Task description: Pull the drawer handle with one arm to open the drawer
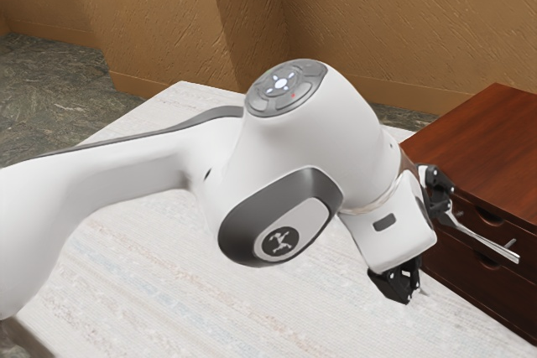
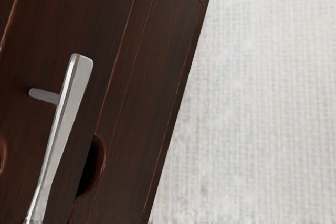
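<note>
Hanging beside the cabinet (image 1: 491,136), the tool (image 1: 401,284) is near the drawer handle (image 1: 487,239).

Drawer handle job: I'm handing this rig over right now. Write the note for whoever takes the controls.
Hand: low over the table by the cabinet front corner, to the exterior view's left of the drawer handle and not on it. Open or shut: cannot tell.
Drawer: its front looks flush with the cabinet, so apparently not opened.
Done: nothing on the drawer itself.
Left: bring the hand onto the handle, grip it and pull the drawer out.
</note>
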Robot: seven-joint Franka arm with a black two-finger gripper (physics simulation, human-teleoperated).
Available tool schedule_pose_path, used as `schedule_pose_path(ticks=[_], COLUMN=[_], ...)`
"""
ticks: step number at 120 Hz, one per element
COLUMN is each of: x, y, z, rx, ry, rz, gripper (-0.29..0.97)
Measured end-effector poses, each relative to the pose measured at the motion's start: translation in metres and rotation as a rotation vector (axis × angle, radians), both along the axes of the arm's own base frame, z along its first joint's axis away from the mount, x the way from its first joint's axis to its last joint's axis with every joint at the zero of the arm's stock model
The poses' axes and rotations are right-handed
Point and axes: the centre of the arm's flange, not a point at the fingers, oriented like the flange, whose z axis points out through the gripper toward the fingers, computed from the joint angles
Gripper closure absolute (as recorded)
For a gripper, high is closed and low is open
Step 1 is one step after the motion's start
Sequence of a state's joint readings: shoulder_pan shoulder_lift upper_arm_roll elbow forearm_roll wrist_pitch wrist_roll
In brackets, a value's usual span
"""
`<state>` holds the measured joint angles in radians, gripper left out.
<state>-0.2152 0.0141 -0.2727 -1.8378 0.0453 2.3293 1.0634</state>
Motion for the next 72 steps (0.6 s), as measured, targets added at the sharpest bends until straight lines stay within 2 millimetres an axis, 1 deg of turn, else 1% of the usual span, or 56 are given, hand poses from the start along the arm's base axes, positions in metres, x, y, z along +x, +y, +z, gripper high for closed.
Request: schedule_pose_path(ticks=[11, 22, 30, 40, 48, 54, 60, 72], x=[0.009, 0.010, 0.006, 0.000, -0.003, -0.004, -0.003, 0.001], y=[0.005, 0.003, -0.005, -0.019, -0.031, -0.035, -0.035, -0.029], z=[-0.006, -0.007, -0.007, -0.008, -0.011, -0.015, -0.016, -0.016], rx=[-0.001, -0.002, -0.003, -0.003, -0.005, -0.004, -0.004, -0.004], ry=[0.010, 0.010, 0.010, 0.012, 0.017, 0.023, 0.025, 0.025], rz=[0.013, 0.011, -0.003, -0.028, -0.047, -0.054, -0.053, -0.040], gripper=[0.00, 0.00, 0.00, 0.00, 0.00, 0.00, 0.00, 0.00])
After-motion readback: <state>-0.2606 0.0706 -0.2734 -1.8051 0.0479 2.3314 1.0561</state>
